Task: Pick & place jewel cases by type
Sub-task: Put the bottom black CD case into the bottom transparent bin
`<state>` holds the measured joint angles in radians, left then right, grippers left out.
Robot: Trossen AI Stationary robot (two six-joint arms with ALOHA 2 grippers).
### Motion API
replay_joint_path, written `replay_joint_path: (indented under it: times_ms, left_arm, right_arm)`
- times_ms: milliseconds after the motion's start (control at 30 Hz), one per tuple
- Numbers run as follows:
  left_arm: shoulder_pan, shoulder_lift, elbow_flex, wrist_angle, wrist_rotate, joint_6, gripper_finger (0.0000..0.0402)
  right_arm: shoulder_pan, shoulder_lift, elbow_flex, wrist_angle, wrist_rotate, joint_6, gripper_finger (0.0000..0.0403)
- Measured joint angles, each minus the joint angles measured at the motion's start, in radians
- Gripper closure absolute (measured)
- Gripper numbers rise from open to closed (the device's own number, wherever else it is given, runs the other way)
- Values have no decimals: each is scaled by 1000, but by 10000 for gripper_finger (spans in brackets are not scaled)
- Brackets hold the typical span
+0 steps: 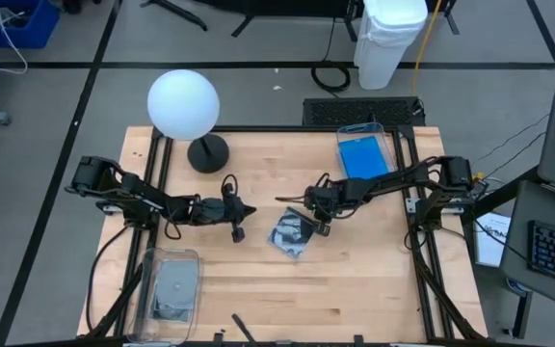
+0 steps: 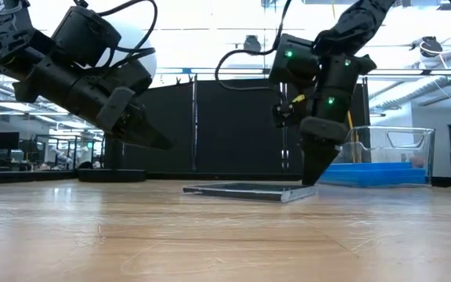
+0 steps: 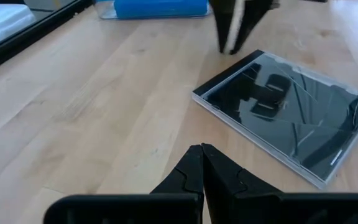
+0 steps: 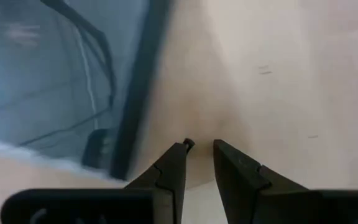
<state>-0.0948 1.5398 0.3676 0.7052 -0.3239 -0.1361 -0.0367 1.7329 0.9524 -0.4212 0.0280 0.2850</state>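
Note:
One dark jewel case [image 1: 292, 234] lies flat on the wooden table near its middle; it also shows in the low view [image 2: 249, 190] and the left wrist view [image 3: 284, 115]. My right gripper [image 1: 322, 220] points down just off the case's far right edge [image 4: 129, 118], fingers a narrow gap apart [image 4: 201, 146], tips close to the table. My left gripper [image 1: 240, 214] hovers to the case's left, shut [image 3: 202, 149], tilted down toward it. Blue jewel cases [image 1: 363, 156] lie in the clear bin at the far right. Dark cases [image 1: 173, 287] lie in the clear bin at the near left.
A white globe lamp [image 1: 183, 103] on a black base [image 1: 207, 152] stands at the far left of the table. The clear bin [image 1: 366, 130] with the blue cases sits at the far right, the other clear bin [image 1: 152, 258] at the near left corner. The dark jewel case lies between the grippers.

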Motion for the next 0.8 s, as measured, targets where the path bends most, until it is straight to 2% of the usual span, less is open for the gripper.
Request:
replay_joint_path:
  times_ms: [400,633,700,800]
  left_arm:
    - [0,0,0,-102,8,-68,396]
    - [0,0,0,-107,8,-77,396]
    - [0,0,0,-107,8,-77,396]
    - [0,0,0,-111,16,-81,396]
  right_arm:
    - [120,2,-2,52,-209,118,332]
    - [188,11,-8,247,-416,118,332]
    - [205,9,-8,322,-443,106,332]
    - [223,8,-5,354,-416,69,332]
